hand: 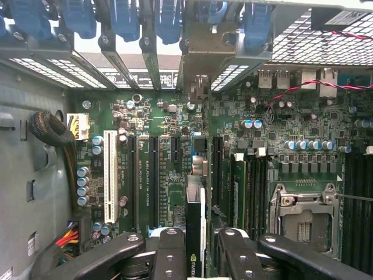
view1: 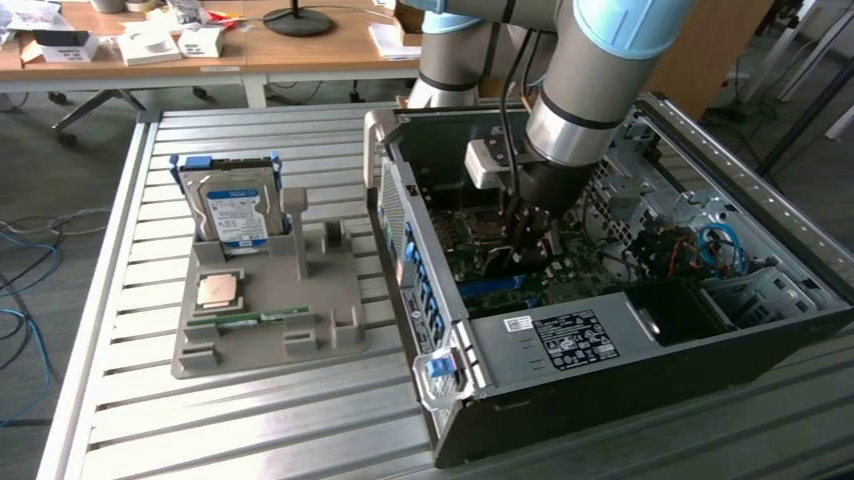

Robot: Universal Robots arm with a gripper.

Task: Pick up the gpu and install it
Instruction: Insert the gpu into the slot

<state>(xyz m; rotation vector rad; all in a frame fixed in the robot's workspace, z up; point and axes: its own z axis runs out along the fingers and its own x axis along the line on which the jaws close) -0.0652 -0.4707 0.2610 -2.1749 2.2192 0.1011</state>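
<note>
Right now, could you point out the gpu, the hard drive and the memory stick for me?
gpu (hand: 194,233): wrist view, on its dark edge facing the camera.
hard drive (view1: 238,212): exterior view, on its blue-white label.
memory stick (view1: 254,319): exterior view, on the middle of its green strip.

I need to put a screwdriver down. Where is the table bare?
Bare table slats: nearer the camera than the grey holder, and along the exterior view's left of it. The gap between holder and computer case is narrow. Inside the case is crowded: the gripper holds the graphics card there.
</note>
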